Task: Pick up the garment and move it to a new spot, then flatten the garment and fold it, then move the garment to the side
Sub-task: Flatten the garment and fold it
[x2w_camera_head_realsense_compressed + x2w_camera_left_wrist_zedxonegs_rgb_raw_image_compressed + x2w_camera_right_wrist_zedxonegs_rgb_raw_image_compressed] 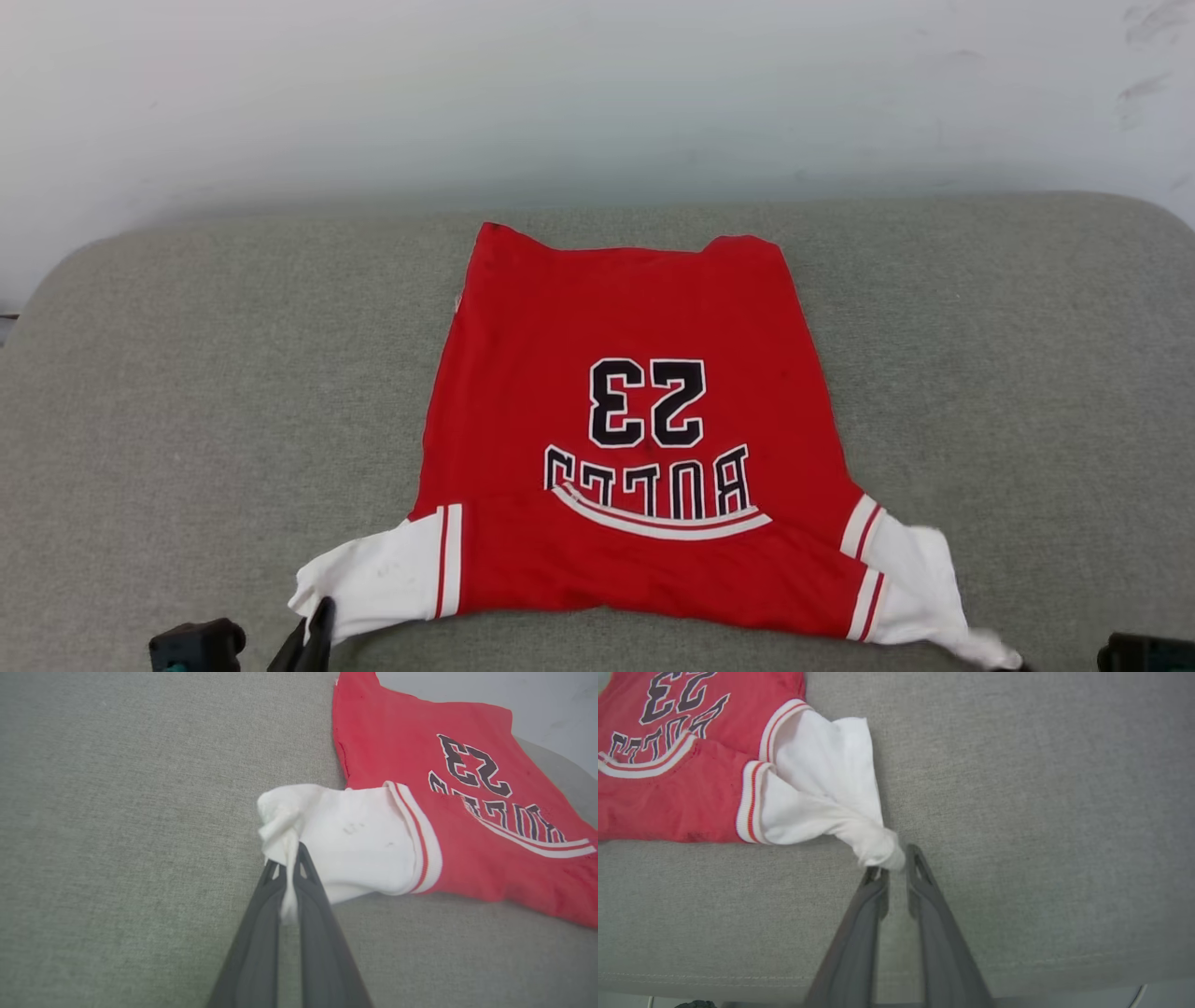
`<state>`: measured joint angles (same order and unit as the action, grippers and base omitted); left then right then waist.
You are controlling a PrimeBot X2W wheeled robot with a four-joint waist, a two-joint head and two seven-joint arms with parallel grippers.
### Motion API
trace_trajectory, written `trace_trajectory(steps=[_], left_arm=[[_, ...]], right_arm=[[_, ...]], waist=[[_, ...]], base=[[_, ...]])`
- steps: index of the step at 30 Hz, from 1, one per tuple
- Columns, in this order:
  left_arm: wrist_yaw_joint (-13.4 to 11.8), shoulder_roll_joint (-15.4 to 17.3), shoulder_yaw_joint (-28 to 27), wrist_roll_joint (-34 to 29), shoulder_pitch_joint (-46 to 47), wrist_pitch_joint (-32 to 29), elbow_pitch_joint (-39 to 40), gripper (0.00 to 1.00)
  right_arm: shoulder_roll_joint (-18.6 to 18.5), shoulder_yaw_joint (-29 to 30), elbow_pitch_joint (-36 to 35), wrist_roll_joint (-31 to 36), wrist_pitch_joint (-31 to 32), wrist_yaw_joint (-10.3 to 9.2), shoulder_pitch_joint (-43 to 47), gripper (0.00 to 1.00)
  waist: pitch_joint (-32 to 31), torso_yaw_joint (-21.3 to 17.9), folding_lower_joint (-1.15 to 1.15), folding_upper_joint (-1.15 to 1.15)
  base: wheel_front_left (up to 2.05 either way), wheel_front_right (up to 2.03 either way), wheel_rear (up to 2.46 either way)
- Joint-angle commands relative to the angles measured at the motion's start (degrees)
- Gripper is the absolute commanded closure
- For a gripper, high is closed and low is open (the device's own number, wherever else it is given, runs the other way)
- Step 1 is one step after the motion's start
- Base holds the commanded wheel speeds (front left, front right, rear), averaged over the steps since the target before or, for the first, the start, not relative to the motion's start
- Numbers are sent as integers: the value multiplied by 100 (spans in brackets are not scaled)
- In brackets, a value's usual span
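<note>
garment (616, 392): a red jersey, spread flat at the centre of the head view, hem toward 12 o'clock, shoulders toward 6 o'clock.
number 23 (646, 401): black with a white outline, upside down in the head view.
lettering (649, 481): just beside the number toward 6 o'clock, also upside down. The striped neckline covers part of it, so I do not read it with certainty.
left sleeve (373, 579): white with red-and-white stripe trim, pointing to 7 o'clock, its end bunched.
right sleeve (910, 569): white, pointing to 5 o'clock, folded double and drawn to a narrow end at the bottom edge of the head view.
left gripper (288, 857): fingers pressed together on the bunched end of the left sleeve, with a strip of white cloth in the slit between them. The bottom edge of the head view cuts off most of it.
right gripper (894, 861): fingers near each other, with a narrow slit where the grey cushion shows. The right sleeve's end sits at the tips, covering one tip and touching the other. Whether cloth is pinched, I cannot tell.
cushion (187, 392): grey-green woven upholstery under the whole garment.
wall (560, 93): pale, behind the cushion at 12 o'clock.
</note>
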<state>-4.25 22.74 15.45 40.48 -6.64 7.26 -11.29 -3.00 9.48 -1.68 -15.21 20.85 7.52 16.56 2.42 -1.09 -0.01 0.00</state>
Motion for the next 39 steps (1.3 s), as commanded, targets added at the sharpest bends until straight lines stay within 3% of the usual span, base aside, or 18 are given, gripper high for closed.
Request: trace_trajectory(steps=[1, 8, 17, 28, 39], left_arm=[[-10, 0, 4, -41, 40, 4, 54, 100], [1, -68, 144, -209, 401, 105, 390, 100], [57, -200, 298, -408, 1021, 226, 798, 100], [331, -421, 491, -474, 1753, 412, 858, 100], [515, -532, 591, -514, 2112, 548, 833, 100]], right_arm=[[12, -11, -55, -68, -78, -5, -153, 0], [-87, 195, 181, -74, -641, -5, -1279, 0], [-689, 248, 1428, -142, -614, -5, -3498, 0], [-1261, -4, 3452, -43, 1032, -5, -6155, 0], [-1339, -557, 4581, 258, 2012, -4, -7368, 0]], waist=[[54, 39, 1, 0], [460, 290, 1, 0], [1231, 806, 1, 0], [2160, 1319, 1, 0], [2639, 1533, 1, 0]], base=[[0, 0, 0], [0, 0, 0], [0, 0, 0], [0, 0, 0], [0, 0, 0]])
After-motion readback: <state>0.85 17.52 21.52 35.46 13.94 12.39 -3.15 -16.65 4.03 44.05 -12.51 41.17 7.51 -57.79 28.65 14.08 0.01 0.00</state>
